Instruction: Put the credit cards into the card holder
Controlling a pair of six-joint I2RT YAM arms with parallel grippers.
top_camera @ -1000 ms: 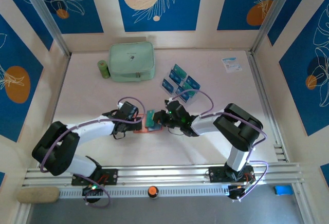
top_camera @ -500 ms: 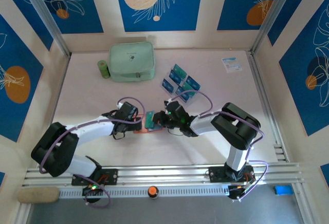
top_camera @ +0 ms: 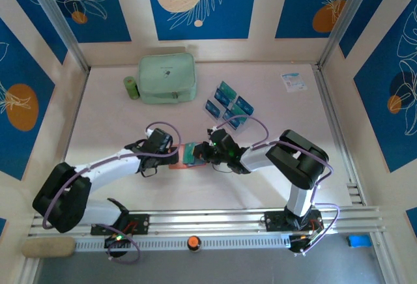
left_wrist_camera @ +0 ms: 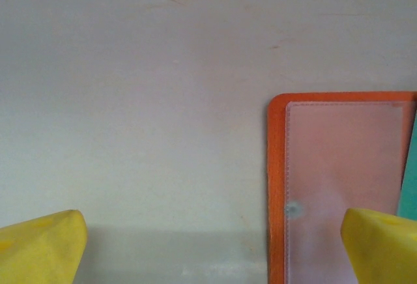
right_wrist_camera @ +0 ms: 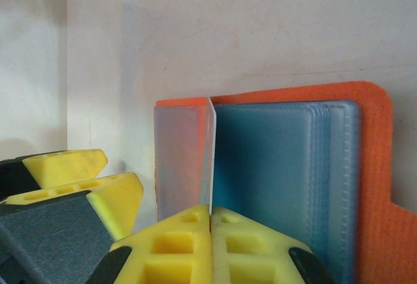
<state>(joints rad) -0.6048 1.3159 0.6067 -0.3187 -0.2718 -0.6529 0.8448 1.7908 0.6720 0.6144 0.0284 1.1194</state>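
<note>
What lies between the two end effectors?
The open orange card holder, with a teal credit card pinched over it by the right end effector; clearest in the top view.

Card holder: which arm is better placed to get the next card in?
Right. The right hand is shut on a credit card, held edge-on over the open card holder. The left hand is open and empty, straddling the holder's edge, and probably better suited to steadying it.

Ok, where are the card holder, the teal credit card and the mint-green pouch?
card holder [left_wrist_camera: 339, 180], left wrist view, clear window pocket.
credit card [top_camera: 190, 152], top view, teal face.
mint-green pouch [top_camera: 167, 77], top view, top panel.
</note>
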